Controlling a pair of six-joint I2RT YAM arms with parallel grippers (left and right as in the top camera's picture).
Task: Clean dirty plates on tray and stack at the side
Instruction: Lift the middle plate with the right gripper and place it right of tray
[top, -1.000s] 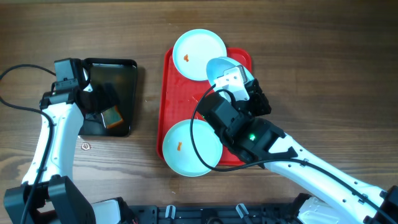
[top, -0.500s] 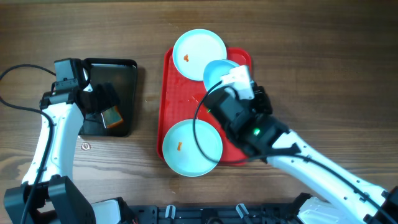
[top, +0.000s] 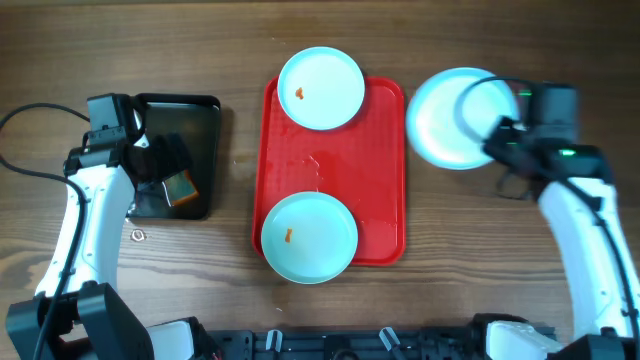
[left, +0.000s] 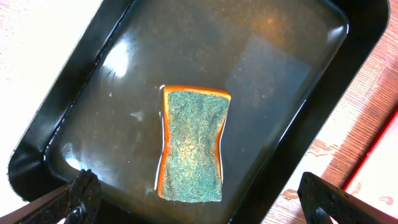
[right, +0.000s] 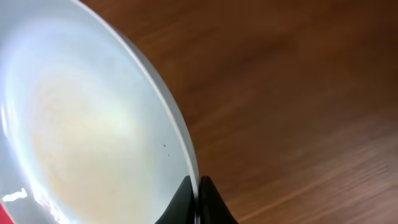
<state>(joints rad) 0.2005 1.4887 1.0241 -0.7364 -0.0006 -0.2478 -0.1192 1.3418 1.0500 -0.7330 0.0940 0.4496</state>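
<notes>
On the surface (top: 220, 40) I see the red tray (top: 380, 170) with the black tray (top: 205, 110) to its left. My left claw (left: 202, 205) gapes wide above the black tray's sponge (left: 193, 146). The far plate (top: 320, 88) and near plate (top: 309, 237) sit on the red tray. Right of it, my right claw (right: 198, 200) is pinched shut on the third plate (top: 445, 130) at its rim.

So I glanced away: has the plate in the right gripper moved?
Yes. The plate, pinched by the right gripper, went rightward, from over the red tray to beyond its right edge.
</notes>
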